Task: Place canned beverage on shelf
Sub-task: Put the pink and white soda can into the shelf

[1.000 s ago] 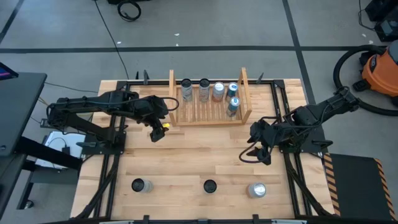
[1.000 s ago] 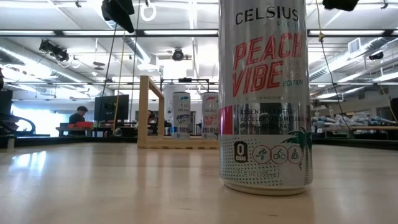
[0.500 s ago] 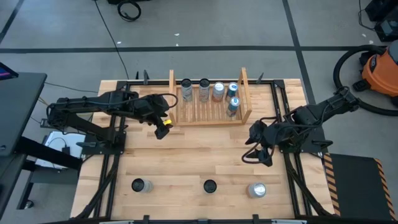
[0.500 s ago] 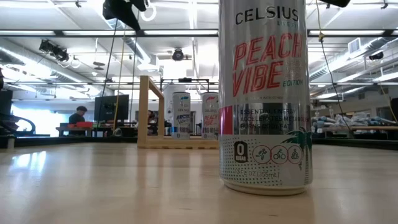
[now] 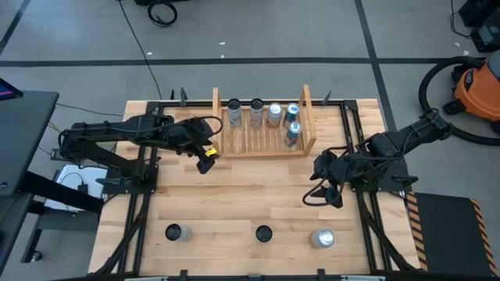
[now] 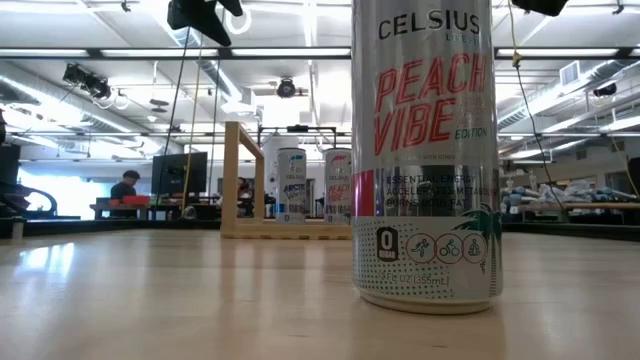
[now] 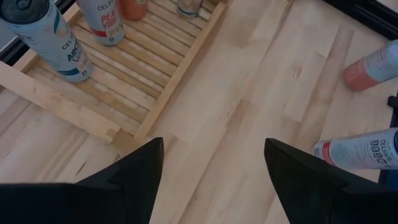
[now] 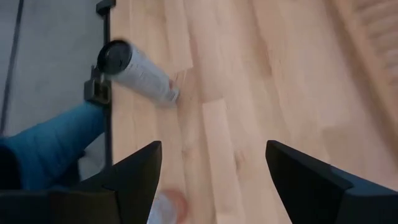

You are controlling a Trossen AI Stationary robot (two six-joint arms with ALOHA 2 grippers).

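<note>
From above, the shelf (image 5: 263, 125) sits at twelve o'clock on the table (image 5: 250, 203) holding five cans, with my left gripper (image 5: 205, 158) just off its nine o'clock end and my right gripper (image 5: 320, 191) at three o'clock. Level with the tabletop, a Peach Vibe can (image 6: 425, 150) stands close, the shelf (image 6: 240, 180) far behind. At my wrists, left fingers (image 7: 134, 171) and right fingers (image 8: 134, 171) stand apart, gripping nothing.

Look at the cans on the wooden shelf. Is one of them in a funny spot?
Yes. Four cans stand in a row at the back of the shelf, but one can stands alone in front of them, by the right board.
</note>
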